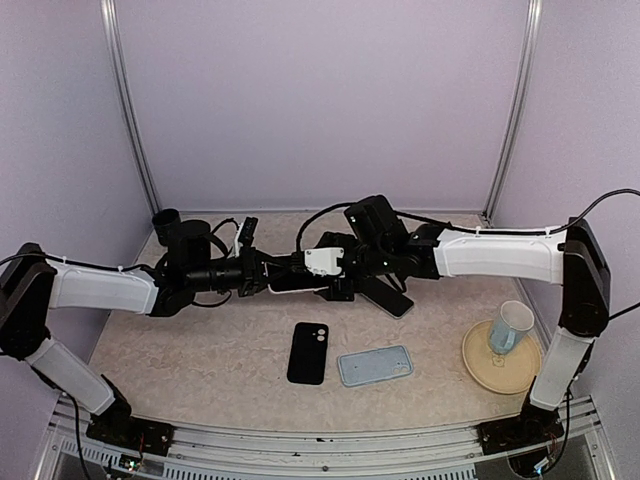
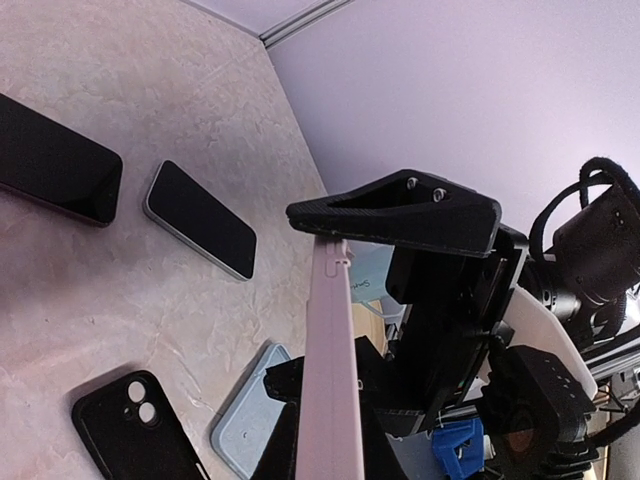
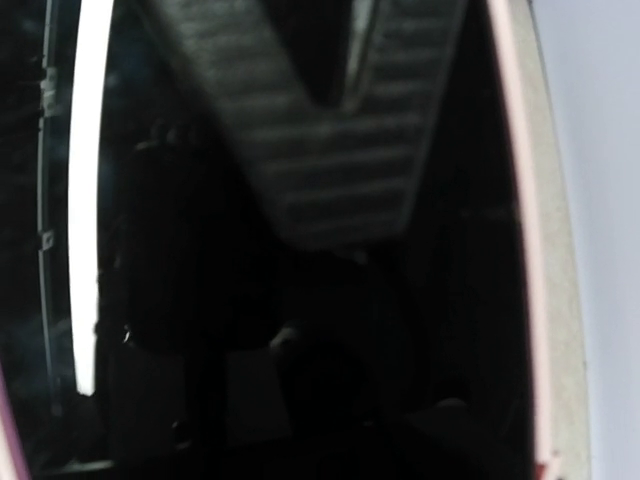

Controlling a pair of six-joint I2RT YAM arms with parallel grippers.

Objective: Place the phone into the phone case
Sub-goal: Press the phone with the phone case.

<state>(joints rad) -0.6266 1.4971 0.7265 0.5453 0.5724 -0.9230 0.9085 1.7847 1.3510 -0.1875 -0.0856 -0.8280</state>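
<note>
Holding the slim pink-edged phone (image 2: 330, 380) aloft at frame centre in the clamped left pincer (image 1: 266, 273), seemingly presenting it to the right pincer (image 1: 345, 270); grip there impossible to tell.

1. Phones: three. A pink-edged phone (image 2: 330, 360), a dark phone (image 2: 52, 162) and a silver-rimmed phone (image 2: 200, 218).
2. Phone cases: two. A black case (image 1: 308, 352) and a light blue case (image 1: 375, 365).
3. Cups: two, a pale blue cup (image 1: 511, 326) and a black cup.
4. Plates: one, a tan plate (image 1: 500, 376).
5. Robot arms: two, the left arm (image 1: 100, 288) and the right arm (image 1: 495, 255).
6. Upright metal rails: two, a left rail (image 1: 130, 110) and a right rail (image 1: 515, 100).
</note>
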